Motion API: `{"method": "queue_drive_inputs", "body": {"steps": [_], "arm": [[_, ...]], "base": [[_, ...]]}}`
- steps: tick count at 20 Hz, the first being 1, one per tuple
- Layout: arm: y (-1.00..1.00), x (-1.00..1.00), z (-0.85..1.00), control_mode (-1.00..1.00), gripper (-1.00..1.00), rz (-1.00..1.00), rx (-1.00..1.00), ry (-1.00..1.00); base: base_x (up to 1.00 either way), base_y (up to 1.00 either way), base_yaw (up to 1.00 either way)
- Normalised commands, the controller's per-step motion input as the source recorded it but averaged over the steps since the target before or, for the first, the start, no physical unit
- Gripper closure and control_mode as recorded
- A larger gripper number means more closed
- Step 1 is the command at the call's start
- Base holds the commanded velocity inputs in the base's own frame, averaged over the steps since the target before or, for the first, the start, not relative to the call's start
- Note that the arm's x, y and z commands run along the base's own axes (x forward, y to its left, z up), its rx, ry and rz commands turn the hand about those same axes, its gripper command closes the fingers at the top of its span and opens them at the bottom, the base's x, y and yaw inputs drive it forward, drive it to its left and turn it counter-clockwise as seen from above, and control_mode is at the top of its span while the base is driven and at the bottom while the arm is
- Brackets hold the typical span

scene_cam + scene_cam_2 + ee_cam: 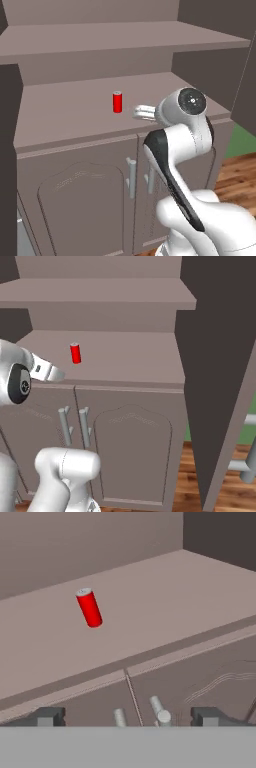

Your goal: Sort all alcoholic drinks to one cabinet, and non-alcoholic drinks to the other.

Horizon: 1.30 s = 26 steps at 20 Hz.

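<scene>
A small red can (117,102) (75,353) (89,607), a non-alcoholic drink, stands upright and alone on the brown counter (75,117). My gripper (141,112) (51,372) (130,717) hangs over the counter's front edge, short of the can and a little to its right, pointing toward it. Its fingers (47,716) stand wide apart and open, with nothing between them. The lower cabinet's two doors (82,205) (132,451) beneath the counter are shut, their handles (131,176) (84,427) side by side. The alcoholic drinks are out of view.
A shelf (125,37) runs above the counter's back wall. Tall dark panels stand at the left (7,160) and right (215,381) of the counter. Wooden floor (242,180) shows at the right.
</scene>
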Motion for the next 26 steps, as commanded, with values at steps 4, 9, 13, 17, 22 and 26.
{"method": "queue_drive_inputs", "body": {"steps": [4, 9, 13, 17, 22, 26], "arm": [[-0.16, -1.00, 0.29, -1.00, -1.00, -0.03, 0.02, 0.09], [-0.18, -1.00, 0.22, -1.00, -1.00, 0.00, 0.00, 0.03], [-0.37, -0.92, 0.09, -1.00, -1.00, 0.00, 0.00, 0.00], [-0.47, -0.71, 0.01, -1.00, -1.00, 0.00, 0.00, 0.02], [-0.56, -0.43, 0.00, -1.00, -1.00, 0.00, 0.03, 0.04], [-0.13, -0.15, 0.00, 1.00, -1.00, 0.00, 0.00, 0.06]], "base": [[0.00, 0.00, 0.00], [0.00, 0.00, 0.00], [0.00, 0.00, 0.00], [0.00, 0.00, 0.00], [0.00, 0.00, 0.00], [-0.10, -0.03, 0.00]]}}
